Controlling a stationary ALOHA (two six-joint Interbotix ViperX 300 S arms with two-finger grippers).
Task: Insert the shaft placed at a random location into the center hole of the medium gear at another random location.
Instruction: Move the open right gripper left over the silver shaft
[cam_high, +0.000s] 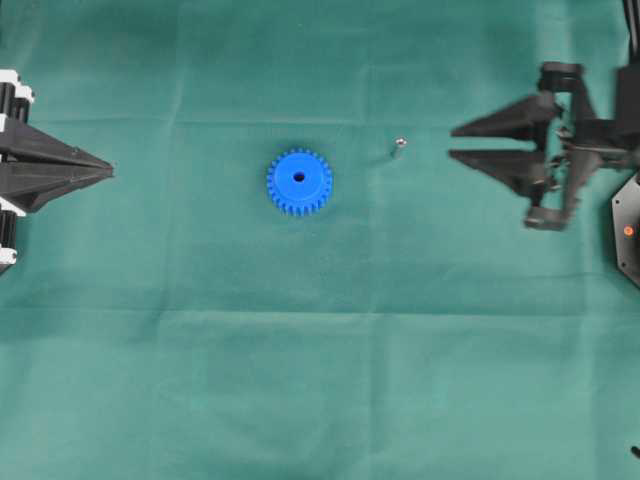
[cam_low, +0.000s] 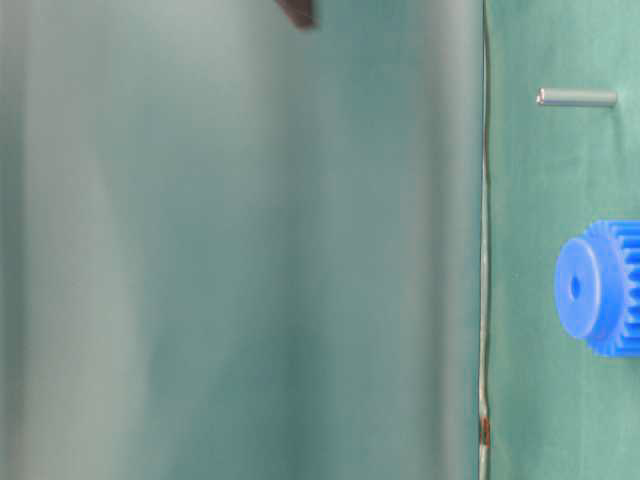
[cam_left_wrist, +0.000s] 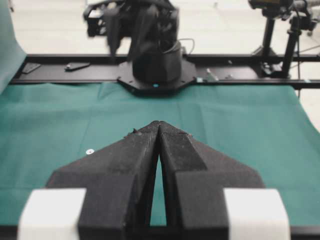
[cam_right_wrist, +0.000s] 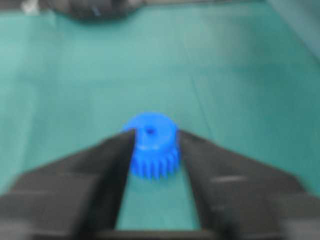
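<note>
The tiny silvery-grey metal shaft (cam_high: 398, 147) stands on end on the green-clothed worktop (cam_high: 320, 360), apart from the bright blue toothed plastic gear (cam_high: 299, 181), which rests flat with its small dark center hole (cam_high: 299, 177) facing up, ready to receive a pin from above. The black right claw (cam_high: 452, 142) sits near the shaft with its fingers spread, empty, likely lined up for pickup. The left claw (cam_high: 110, 172) waits at the edge, pressed closed on nothing.

surface: green cloth (cam_high: 320, 380) | on it — blue gear (cam_high: 299, 182) flat | shaft (cam_high: 397, 147) near
</note>
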